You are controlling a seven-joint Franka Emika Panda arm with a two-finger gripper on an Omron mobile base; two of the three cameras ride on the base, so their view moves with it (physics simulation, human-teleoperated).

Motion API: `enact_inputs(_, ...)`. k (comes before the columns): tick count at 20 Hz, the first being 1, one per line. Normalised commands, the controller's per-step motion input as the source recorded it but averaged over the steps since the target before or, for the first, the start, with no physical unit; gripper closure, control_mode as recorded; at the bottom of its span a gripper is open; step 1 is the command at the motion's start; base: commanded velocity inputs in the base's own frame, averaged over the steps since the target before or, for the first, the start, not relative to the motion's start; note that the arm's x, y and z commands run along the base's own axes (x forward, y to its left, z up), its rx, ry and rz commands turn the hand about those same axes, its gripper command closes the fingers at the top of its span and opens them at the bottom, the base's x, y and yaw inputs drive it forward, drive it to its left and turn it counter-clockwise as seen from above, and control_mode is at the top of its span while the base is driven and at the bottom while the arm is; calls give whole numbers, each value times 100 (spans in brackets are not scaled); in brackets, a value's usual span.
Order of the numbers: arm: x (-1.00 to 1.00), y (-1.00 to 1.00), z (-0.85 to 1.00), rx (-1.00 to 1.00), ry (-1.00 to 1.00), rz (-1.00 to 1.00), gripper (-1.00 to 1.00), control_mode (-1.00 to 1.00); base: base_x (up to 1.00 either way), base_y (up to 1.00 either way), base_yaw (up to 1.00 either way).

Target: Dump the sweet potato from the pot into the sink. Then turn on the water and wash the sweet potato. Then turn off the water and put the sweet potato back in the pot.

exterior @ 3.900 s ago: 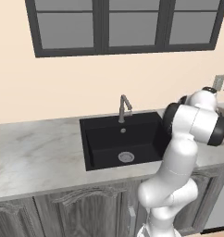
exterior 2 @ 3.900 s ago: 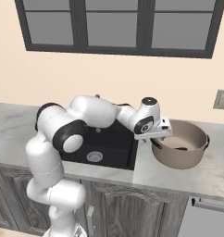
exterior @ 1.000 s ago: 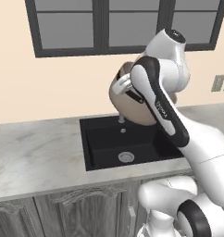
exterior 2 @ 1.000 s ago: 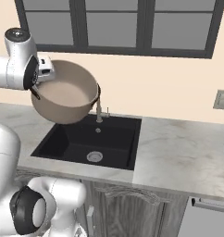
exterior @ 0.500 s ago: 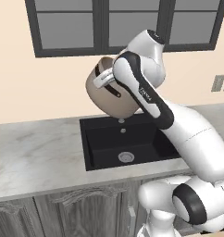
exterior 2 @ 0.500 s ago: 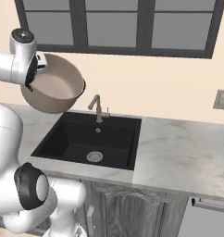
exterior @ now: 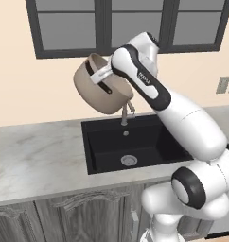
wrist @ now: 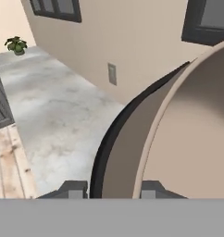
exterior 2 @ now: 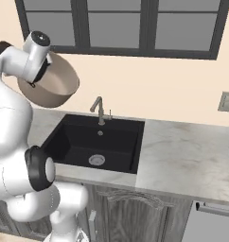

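My gripper (exterior: 105, 75) holds the tan pot (exterior: 98, 90) high in the air, shut on its tan rim at the dark side handle. The pot (exterior 2: 50, 87) is tipped steeply, its outside faces the left base camera, and its inside shows in the right base view and the hand view. It hangs above the back left corner of the black sink (exterior: 95, 156), left of the faucet (exterior: 127, 112). The sink (exterior 2: 130, 142) has a silver drain (exterior 2: 97, 159) in its bare floor. No stream falls from the faucet (exterior 2: 99, 109). The sweet potato is hidden. In the hand view, my gripper (wrist: 111, 189) straddles the pot's wall (wrist: 192, 139).
Marble counter (exterior: 36, 160) runs on both sides of the sink, wider at the right (exterior 2: 187, 156). A dark-framed window (exterior 2: 135, 26) is above, and a wall outlet (exterior 2: 226, 101) at the right. A small potted plant (wrist: 15, 45) stands far off on the counter.
The arm has swung the pot to the left, from above the faucet to above the sink's left edge, and tipped it further. The grip on the rim has held.
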Motion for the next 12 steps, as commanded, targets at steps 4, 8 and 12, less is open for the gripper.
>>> enact_inputs(4,44,-2,-3,20,-1,15,100,-100,0,0,0)
enact_inputs(8,64,0,-4,22,0,15,100,-100,0,0,0)
enact_inputs(12,92,0,-10,21,0,11,100,-100,0,0,0)
